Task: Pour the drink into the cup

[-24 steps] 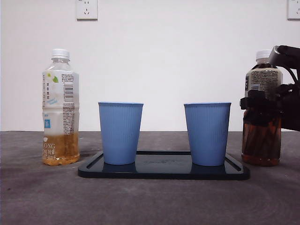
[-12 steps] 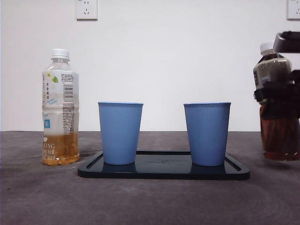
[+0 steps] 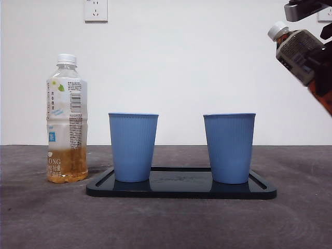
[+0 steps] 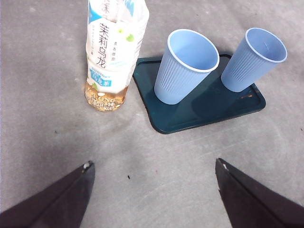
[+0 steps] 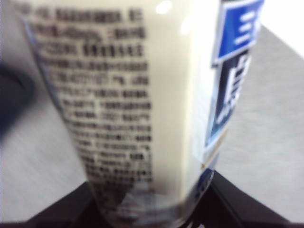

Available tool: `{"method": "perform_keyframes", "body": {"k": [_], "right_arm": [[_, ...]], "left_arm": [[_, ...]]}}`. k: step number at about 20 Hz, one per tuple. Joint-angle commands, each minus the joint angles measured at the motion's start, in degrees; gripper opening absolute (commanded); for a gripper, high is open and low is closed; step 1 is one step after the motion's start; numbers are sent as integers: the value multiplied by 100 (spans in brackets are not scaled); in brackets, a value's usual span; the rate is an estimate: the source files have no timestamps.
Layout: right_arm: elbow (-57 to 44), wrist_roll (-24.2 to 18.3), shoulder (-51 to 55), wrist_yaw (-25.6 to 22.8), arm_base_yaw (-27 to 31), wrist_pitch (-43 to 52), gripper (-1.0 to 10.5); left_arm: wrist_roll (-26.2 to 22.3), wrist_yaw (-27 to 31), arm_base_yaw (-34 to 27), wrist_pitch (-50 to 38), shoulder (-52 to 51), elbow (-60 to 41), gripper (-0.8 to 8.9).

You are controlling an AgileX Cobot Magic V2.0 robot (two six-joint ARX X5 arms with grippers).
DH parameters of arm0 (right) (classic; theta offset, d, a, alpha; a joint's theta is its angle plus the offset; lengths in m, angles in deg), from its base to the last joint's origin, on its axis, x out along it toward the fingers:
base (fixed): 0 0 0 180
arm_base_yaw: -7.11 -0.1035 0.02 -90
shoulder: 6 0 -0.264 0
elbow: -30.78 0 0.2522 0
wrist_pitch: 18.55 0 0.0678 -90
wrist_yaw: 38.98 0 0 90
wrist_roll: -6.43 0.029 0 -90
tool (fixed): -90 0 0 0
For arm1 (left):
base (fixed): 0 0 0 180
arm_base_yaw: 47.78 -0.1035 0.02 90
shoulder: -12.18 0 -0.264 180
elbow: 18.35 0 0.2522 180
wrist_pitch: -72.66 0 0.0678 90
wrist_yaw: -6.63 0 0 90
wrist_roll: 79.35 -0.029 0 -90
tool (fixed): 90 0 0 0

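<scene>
My right gripper (image 3: 325, 67) is shut on a dark tea bottle (image 3: 297, 47) and holds it high at the right edge, tilted with its white cap (image 3: 277, 30) pointing up and left, above and right of the right blue cup (image 3: 229, 147). The bottle's label fills the right wrist view (image 5: 142, 109), between the jaws of the gripper (image 5: 152, 209). A left blue cup (image 3: 133, 147) stands beside it on a dark tray (image 3: 181, 190). My left gripper (image 4: 152, 175) is open and empty, above the table near the cups (image 4: 185, 66) (image 4: 252, 59).
A light tea bottle (image 3: 67, 119) with a white cap stands upright left of the tray; it also shows in the left wrist view (image 4: 114, 52), next to the tray (image 4: 204, 109). A white wall with sockets (image 3: 96, 10) is behind the grey table.
My right gripper has lifted the dark tea bottle off the table at the right and moved it up. The bottle has tipped from upright to leaning, neck toward the left.
</scene>
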Motion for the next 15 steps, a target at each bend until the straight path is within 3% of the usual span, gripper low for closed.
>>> {"method": "perform_keyframes", "body": {"k": [1,8,15], "right_arm": [[387,-1032,35,-511,-177,-20,132],[476,-2896,-85,-1893,-802,-210,132],[476,-3978,-424,-2726,-1322,-179,132]], "left_arm": [[-74,-31,17,-76,22,109,406],[-72,-31,203,-142,22,109,406],[-72,-31,437,-153,22,109,406]]}}
